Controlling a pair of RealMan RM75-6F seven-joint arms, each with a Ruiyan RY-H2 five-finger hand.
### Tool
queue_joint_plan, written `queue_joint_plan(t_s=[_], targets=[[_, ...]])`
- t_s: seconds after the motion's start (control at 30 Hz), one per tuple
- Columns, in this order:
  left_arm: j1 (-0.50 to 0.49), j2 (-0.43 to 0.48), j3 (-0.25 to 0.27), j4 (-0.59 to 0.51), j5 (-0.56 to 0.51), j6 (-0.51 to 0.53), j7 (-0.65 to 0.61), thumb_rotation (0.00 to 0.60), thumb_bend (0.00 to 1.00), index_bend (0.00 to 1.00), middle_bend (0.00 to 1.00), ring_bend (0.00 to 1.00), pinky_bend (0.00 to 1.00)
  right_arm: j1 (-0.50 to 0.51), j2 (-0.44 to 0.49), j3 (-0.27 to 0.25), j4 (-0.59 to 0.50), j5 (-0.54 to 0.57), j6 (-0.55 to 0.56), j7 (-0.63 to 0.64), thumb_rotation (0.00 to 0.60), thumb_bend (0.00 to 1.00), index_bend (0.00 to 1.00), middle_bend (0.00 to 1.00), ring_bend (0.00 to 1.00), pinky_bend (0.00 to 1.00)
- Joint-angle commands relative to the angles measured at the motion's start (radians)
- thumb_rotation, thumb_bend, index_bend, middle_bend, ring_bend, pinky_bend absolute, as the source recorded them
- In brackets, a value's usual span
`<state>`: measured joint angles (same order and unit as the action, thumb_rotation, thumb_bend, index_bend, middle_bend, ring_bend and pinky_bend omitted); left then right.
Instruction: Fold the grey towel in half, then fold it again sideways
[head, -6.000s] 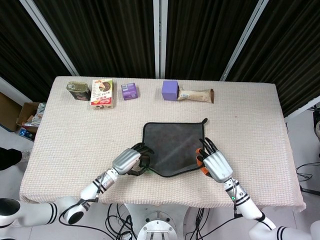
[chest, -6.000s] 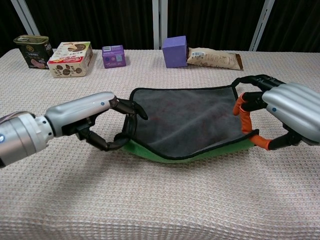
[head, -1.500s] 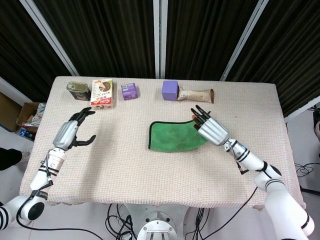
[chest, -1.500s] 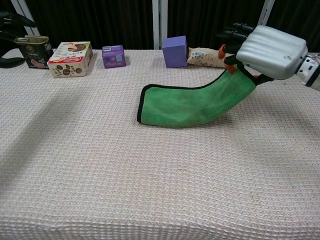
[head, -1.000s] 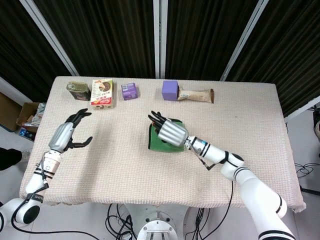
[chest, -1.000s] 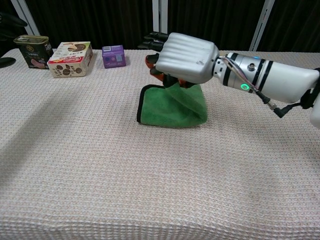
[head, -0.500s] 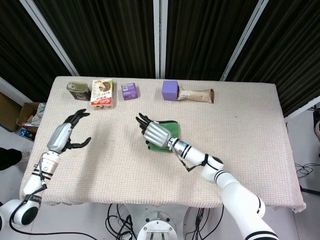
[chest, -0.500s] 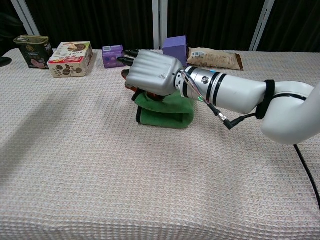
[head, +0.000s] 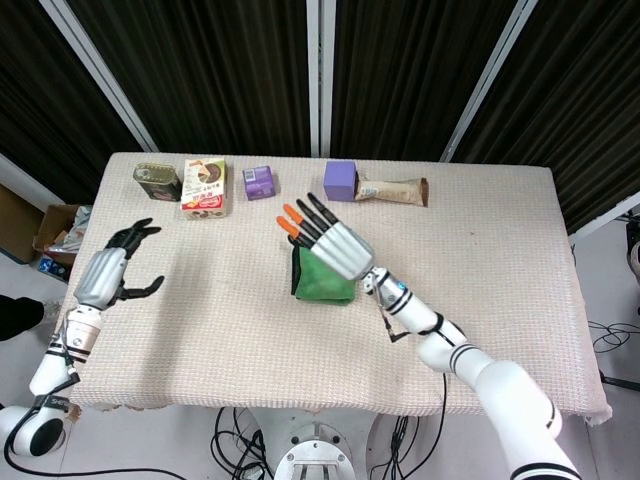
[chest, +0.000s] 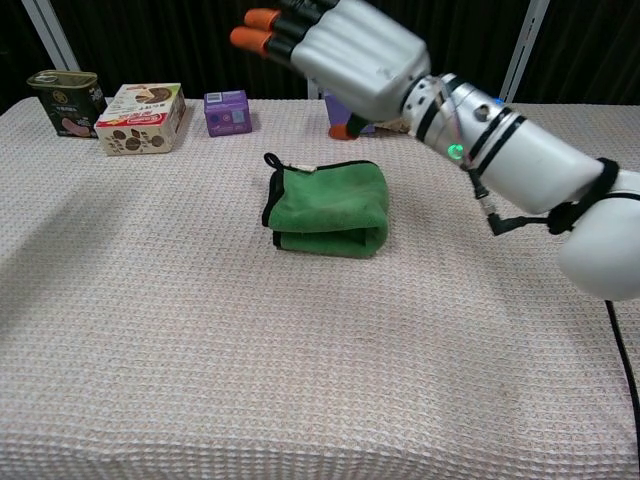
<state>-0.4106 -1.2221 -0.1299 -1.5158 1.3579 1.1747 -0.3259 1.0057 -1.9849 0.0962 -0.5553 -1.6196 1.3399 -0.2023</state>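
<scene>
The towel (head: 322, 281) (chest: 328, 209) lies folded into a small thick square near the table's middle, green side out with a black hem. My right hand (head: 330, 241) (chest: 345, 45) hovers above it, lifted clear, fingers stretched out and apart, holding nothing. My left hand (head: 106, 270) floats far off over the table's left edge, fingers spread and empty; the chest view does not show it.
Along the back edge stand a tin can (head: 157, 181) (chest: 66, 101), a snack box (head: 205, 187) (chest: 140, 117), a small purple box (head: 260, 182) (chest: 228, 111), a purple cube (head: 340, 180) and a wrapped snack bar (head: 392, 190). The table is covered in a beige waffle cloth (head: 200, 320).
My right hand carried the towel's right edge over to the left, pressed the fold, then let go and rose. My left hand drifted further left.
</scene>
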Motion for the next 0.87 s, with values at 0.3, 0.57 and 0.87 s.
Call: queue_joint_plan(t_s=[0.3, 0.57, 0.87], targets=[[0.135, 0.026, 0.047, 0.089, -0.028, 0.202, 0.357, 0.600, 0.27, 0.19, 0.06, 0.10, 0.10, -0.535, 0.787, -0.041, -1.065, 0.265, 0.170, 0.014, 0.600, 0.23, 0.12, 0.13, 0.00, 0.02], [0.222, 0.104, 0.111, -0.034, 0.070, 0.277, 0.246, 0.600, 0.26, 0.18, 0.06, 0.10, 0.10, -0.717, 0.952, -0.170, -1.104, 0.216, 0.167, 0.317, 0.600, 0.26, 0.07, 0.05, 0.00, 0.00], [0.309, 0.073, 0.158, -0.067, 0.146, 0.388, 0.299, 0.600, 0.26, 0.17, 0.06, 0.10, 0.10, -0.864, 0.878, -0.206, -0.997, 0.134, 0.268, 0.445, 0.600, 0.27, 0.06, 0.05, 0.00, 0.00]])
